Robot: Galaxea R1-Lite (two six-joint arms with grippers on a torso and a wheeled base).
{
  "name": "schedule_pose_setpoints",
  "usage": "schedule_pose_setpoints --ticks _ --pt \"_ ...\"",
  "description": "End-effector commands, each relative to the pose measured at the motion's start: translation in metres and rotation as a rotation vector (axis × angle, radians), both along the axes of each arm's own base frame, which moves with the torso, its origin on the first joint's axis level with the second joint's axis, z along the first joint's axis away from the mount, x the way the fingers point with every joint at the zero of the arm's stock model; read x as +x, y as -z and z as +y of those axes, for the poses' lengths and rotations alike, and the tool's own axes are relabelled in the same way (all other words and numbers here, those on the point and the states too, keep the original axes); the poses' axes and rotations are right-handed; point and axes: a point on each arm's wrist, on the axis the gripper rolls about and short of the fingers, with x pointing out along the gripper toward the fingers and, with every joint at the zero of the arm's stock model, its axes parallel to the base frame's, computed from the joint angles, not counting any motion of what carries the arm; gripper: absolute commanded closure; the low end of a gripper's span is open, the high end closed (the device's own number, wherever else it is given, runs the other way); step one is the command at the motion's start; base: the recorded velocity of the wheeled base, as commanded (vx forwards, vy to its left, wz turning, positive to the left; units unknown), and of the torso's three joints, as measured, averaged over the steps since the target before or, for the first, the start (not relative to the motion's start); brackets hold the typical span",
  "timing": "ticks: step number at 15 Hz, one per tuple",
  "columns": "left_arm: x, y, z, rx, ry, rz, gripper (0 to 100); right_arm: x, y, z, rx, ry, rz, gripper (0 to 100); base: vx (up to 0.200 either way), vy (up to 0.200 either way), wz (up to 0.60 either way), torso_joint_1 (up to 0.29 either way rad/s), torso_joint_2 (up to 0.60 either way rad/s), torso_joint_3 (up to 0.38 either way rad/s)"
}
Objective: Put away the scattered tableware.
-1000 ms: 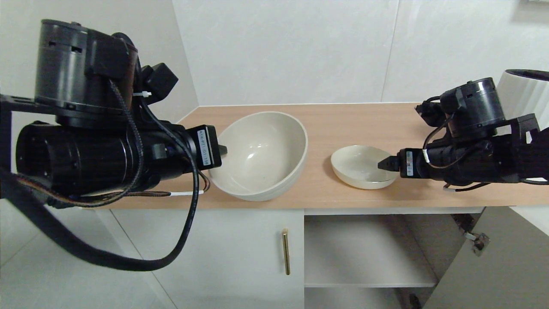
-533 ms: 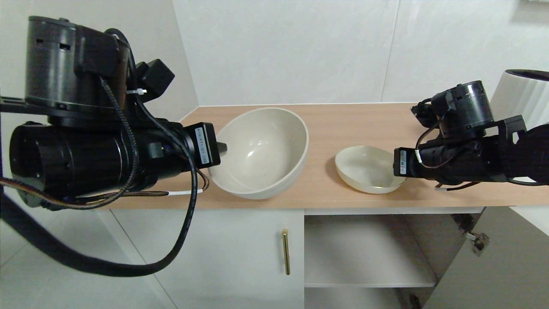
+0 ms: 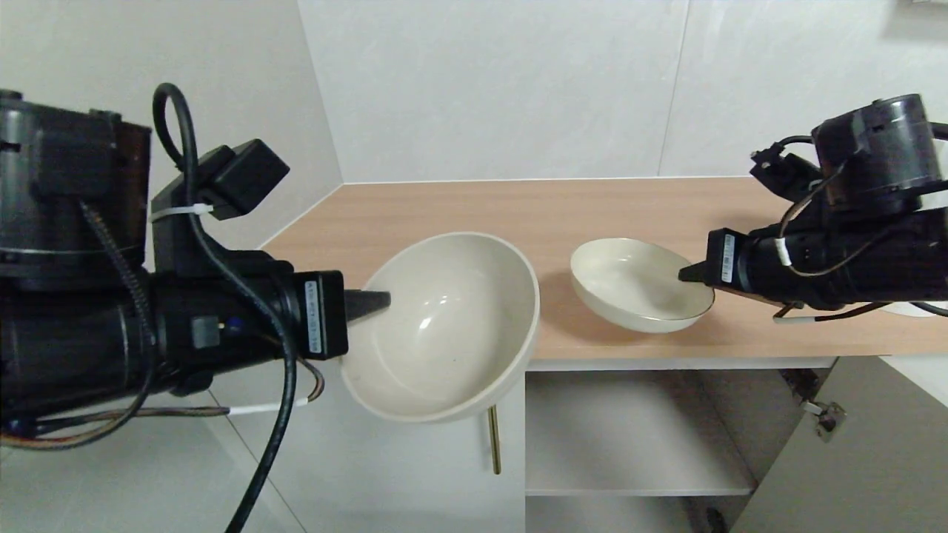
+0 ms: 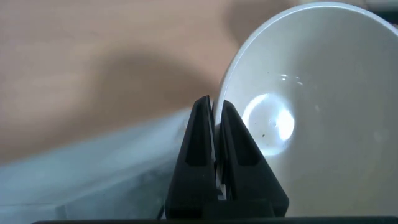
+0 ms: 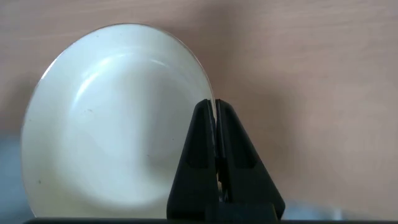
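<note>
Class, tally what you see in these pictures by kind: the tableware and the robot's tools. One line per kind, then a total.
Large deep bowl: 1
Small shallow bowl: 1
Tools: 2, the left tool and the right tool
Total: 4

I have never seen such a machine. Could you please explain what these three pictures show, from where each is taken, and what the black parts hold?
This is a robot with two arms, each ending in a gripper, which is a small clamp. The wide picture comes from a camera on its head, looking down at a wooden counter. The two close pictures come from cameras on the wrists, each looking along its own black clamp. The left gripper is shut on the rim of the big bowl, held in the air before the counter's edge. The right gripper is shut on the rim of the small bowl, tilted and seemingly just off the counter. Below is an open cabinet.
</note>
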Motion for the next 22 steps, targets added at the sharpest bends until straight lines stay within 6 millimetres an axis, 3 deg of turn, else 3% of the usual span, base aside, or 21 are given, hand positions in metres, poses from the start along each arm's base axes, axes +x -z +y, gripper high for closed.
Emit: schedule_pose_setpoints --ticks 1,3,6,9,19,22 --pt "-0.020 -0.003 0.014 -0.031 0.027 -0.026 100 -0.045 -0.027 -0.018 0.073 -0.068 -0.045 100 0.000 0.000 0.00 0.000 0.00 0.000" --pt "-0.032 0.020 0.022 -0.008 0.035 0.003 100 -0.068 -0.023 -0.027 0.098 -0.137 -0.021 100 0.000 0.000 0.00 0.000 0.00 0.000" --pt "-0.043 0.042 0.030 0.020 0.048 0.008 100 -0.081 -0.010 -0.029 0.074 -0.156 0.050 100 0.000 0.000 0.00 0.000 0.00 0.000" --pt "-0.041 0.045 0.030 0.031 0.043 0.017 100 -0.082 0.005 -0.027 0.049 -0.161 0.106 100 0.000 0.000 0.00 0.000 0.00 0.000" --pt "-0.036 0.050 0.026 0.047 0.047 0.043 100 -0.082 0.007 -0.027 0.038 -0.153 0.107 100 -0.180 0.000 0.00 0.002 0.00 0.001" --pt "-0.036 0.049 0.027 0.051 0.050 0.036 100 -0.083 0.015 -0.028 0.010 -0.163 0.099 100 0.000 0.000 0.00 0.000 0.00 0.000"
